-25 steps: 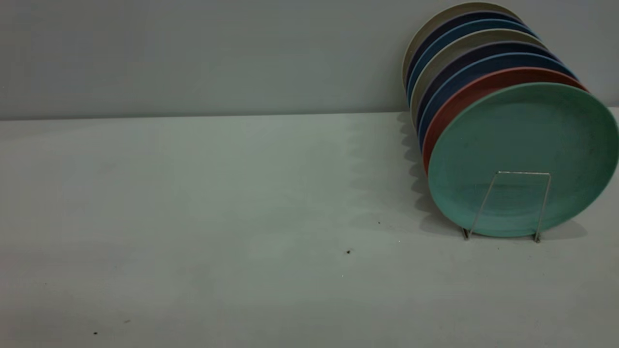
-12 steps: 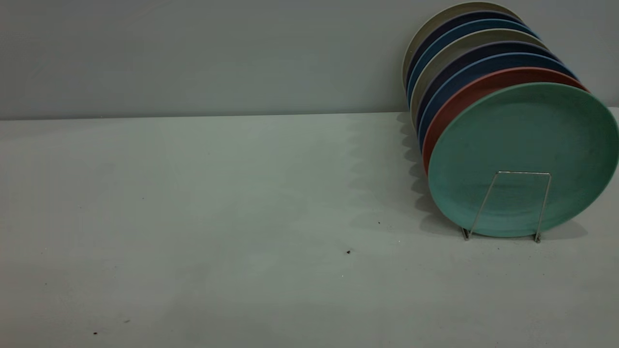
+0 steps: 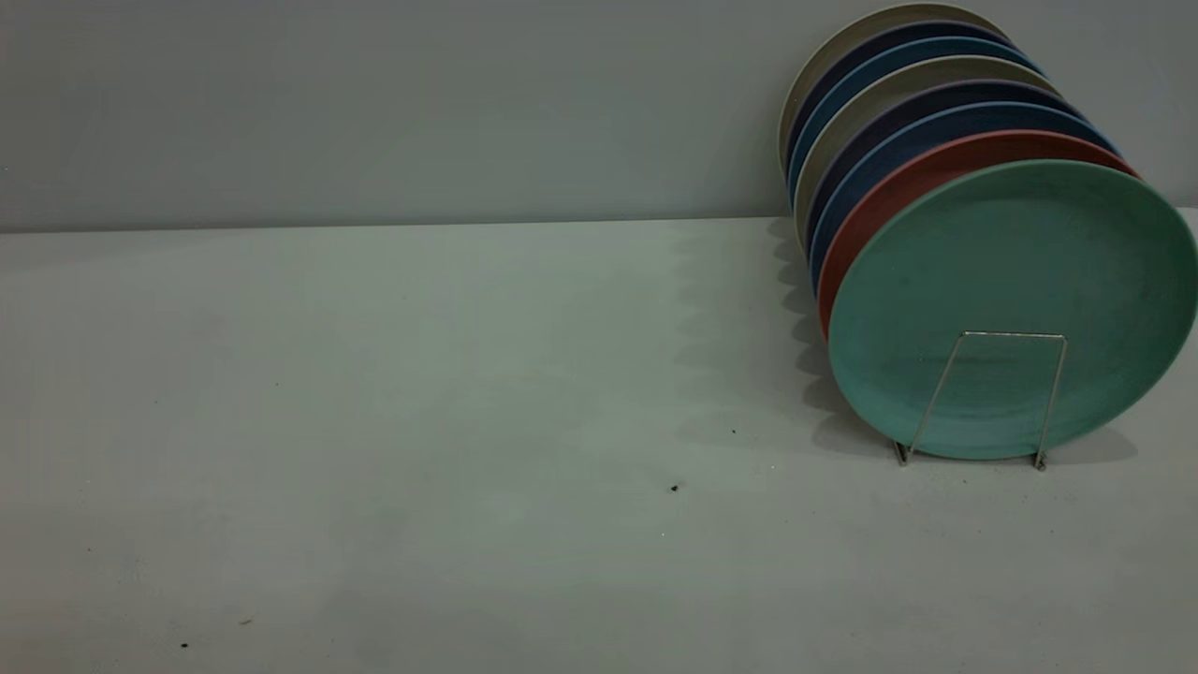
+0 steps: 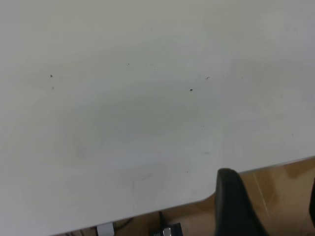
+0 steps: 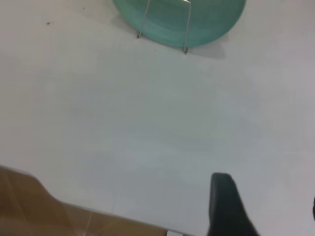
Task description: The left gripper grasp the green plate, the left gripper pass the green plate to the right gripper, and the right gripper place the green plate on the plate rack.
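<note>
The green plate [image 3: 1015, 300] stood upright at the front of the plate rack [image 3: 983, 393], at three o'clock on the table [image 3: 421, 421]. By my judgement nothing remained. My right pincer [image 5: 268, 211] and left pincer [image 4: 270, 206] hung back at the table's edge, both released.

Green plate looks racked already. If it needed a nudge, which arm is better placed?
Likely right. The right gripper looks toward the green plate and plate rack just ahead; the left gripper faces only bare table near its edge.

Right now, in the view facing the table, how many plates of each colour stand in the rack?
beige plates: 2
dark blue plates: 4
pink plate: 1
green plate: 1
Total: 8
</note>
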You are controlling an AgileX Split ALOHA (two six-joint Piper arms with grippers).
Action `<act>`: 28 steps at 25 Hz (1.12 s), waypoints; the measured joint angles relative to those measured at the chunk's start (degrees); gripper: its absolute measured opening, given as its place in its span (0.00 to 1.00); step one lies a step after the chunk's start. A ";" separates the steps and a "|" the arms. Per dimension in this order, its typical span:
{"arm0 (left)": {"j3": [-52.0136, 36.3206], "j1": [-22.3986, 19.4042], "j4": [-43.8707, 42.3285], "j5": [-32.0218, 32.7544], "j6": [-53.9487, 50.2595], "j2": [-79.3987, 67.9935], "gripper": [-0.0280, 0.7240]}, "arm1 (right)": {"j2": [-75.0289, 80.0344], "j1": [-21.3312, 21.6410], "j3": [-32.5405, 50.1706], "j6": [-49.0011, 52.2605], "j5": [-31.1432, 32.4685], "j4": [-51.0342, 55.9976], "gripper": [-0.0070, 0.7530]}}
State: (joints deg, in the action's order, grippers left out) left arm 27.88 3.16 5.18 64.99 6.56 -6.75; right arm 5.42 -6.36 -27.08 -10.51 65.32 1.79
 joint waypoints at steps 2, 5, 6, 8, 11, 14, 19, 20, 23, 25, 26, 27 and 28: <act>0.00 0.86 0.00 -0.02 -0.05 0.26 0.58 | 0.00 0.00 0.00 0.00 0.00 0.00 0.58; 0.00 2.01 0.00 -0.02 -0.06 1.23 0.58 | -1.35 0.73 0.00 0.00 -0.02 -0.05 0.58; 0.00 2.09 0.00 -0.02 -0.06 1.57 0.58 | -2.47 1.65 0.00 0.00 -0.02 -0.05 0.58; 0.00 2.16 0.00 -0.06 -0.06 3.05 0.58 | -5.22 3.94 0.00 -0.06 -0.02 0.00 0.58; 0.00 2.16 0.07 0.00 -0.11 6.98 0.58 | -6.35 7.01 0.00 -0.06 0.03 0.00 0.58; 0.00 2.16 0.07 0.14 -0.11 7.94 0.58 | -6.40 8.26 0.00 -0.06 0.03 0.00 0.58; 0.00 2.16 0.07 0.14 -0.11 8.01 0.58 | -6.40 8.33 0.00 -0.06 0.03 -0.05 0.58; 0.00 2.16 0.07 0.14 -0.11 8.01 0.58 | -6.40 8.33 0.00 -0.06 0.03 -0.05 0.58; 0.00 2.16 0.08 0.14 -0.11 8.01 0.58 | -6.40 8.33 0.00 -0.06 0.03 -0.05 0.58; 0.00 2.16 0.08 0.14 -0.11 8.01 0.58 | -6.40 8.33 0.00 -0.06 0.03 -0.05 0.58; 0.00 2.16 0.08 0.14 -0.11 8.01 0.58 | -6.40 8.33 0.00 -0.06 0.03 -0.05 0.58; 0.00 2.16 0.08 0.14 -0.11 8.01 0.58 | -6.40 8.33 0.00 0.00 0.03 -0.05 0.58; 0.00 2.16 0.08 0.14 -0.11 8.01 0.58 | -6.40 8.33 0.00 0.33 0.03 -0.18 0.58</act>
State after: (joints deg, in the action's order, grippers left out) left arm 27.88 5.32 5.26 65.12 6.45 1.25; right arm -0.98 1.97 -27.08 -10.18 65.35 1.61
